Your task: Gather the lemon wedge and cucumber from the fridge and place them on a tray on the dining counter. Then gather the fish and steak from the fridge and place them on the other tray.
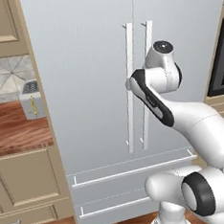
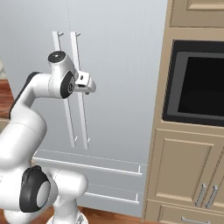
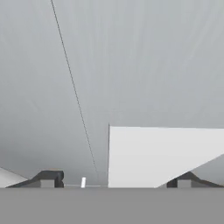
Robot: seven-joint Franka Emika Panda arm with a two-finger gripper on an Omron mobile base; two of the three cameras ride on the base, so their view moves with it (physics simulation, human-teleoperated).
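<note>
The fridge (image 1: 83, 87) (image 2: 122, 65) stands right ahead, with both doors shut and two long bar handles side by side. My gripper (image 2: 87, 85) points steeply down at the right door's handle (image 2: 81, 118). In the hand view my gripper (image 3: 117, 180) is open. Its fingertips (image 3: 48, 178) stand wide apart, with the white handle bar (image 3: 148, 153) between them, close to the door face (image 3: 131, 65). The lemon wedge, cucumber, fish and steak are hidden behind the shut doors. Both trays and the dining counter are out of view.
Two fridge drawers (image 1: 129, 172) sit below the doors. A wooden cabinet with a black wall oven (image 2: 197, 78) stands close on the right. On the left, a wood-topped counter (image 1: 14, 127) carries a small grey appliance (image 1: 32, 99).
</note>
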